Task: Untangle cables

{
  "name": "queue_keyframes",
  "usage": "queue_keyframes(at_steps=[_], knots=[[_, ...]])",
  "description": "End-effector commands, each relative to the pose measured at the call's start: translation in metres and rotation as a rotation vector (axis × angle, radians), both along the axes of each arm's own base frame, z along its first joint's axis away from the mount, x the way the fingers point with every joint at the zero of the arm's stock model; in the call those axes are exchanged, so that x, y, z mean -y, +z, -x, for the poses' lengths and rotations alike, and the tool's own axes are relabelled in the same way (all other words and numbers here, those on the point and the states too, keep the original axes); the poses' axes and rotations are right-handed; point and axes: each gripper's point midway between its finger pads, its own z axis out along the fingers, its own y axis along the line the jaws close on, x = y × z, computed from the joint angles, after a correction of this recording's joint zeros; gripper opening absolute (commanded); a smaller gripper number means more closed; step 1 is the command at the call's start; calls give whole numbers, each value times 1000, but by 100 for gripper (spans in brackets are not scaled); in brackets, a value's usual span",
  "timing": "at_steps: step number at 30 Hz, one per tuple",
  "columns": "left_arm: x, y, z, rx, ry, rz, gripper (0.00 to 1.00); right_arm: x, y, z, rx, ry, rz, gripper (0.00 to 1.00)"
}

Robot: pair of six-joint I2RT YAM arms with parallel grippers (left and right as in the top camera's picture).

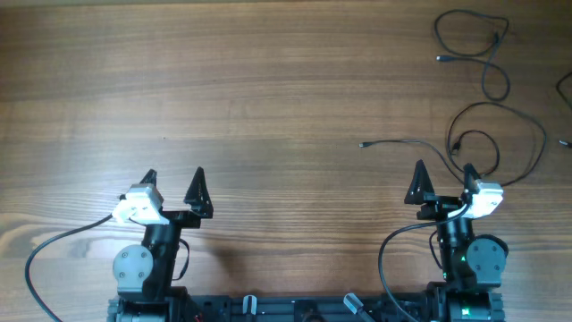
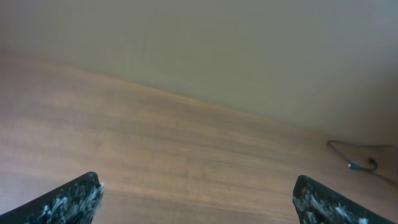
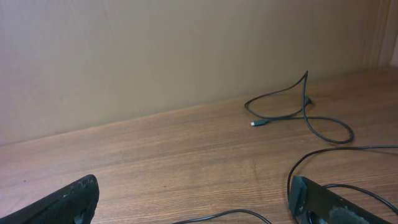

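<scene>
Left hand [image 1: 172, 174] and right hand [image 1: 442, 167] both sit at the near edge of the bench [image 1: 268, 89], fingers spread wide, gripping nothing. The cables [image 1: 393, 141] are all on the right: one loops loosely just past the right hand, another lies curled in the far right corner, apart from the first.

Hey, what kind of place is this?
Probably a robotics lab bench: the left gripper and right gripper of two arms sit over a wooden table, loose thin cables lie on it, with a plain wall behind.
</scene>
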Motion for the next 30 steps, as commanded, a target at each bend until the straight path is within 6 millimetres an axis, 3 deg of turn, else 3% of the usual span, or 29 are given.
queue_keyframes(at_steps=[1,5,7,30], knots=[[0,-7,0,3,-26,-158,100,2,2,0,8,-12,-13,100],[6,-34,3,-89,-74,-198,100,2,2,0,8,-12,-13,100],[14,-34,4,-74,-123,-252,100,2,1,0,8,-12,-13,100],[10,-35,3,-84,-101,-220,100,2,6,1,26,-12,16,99]])
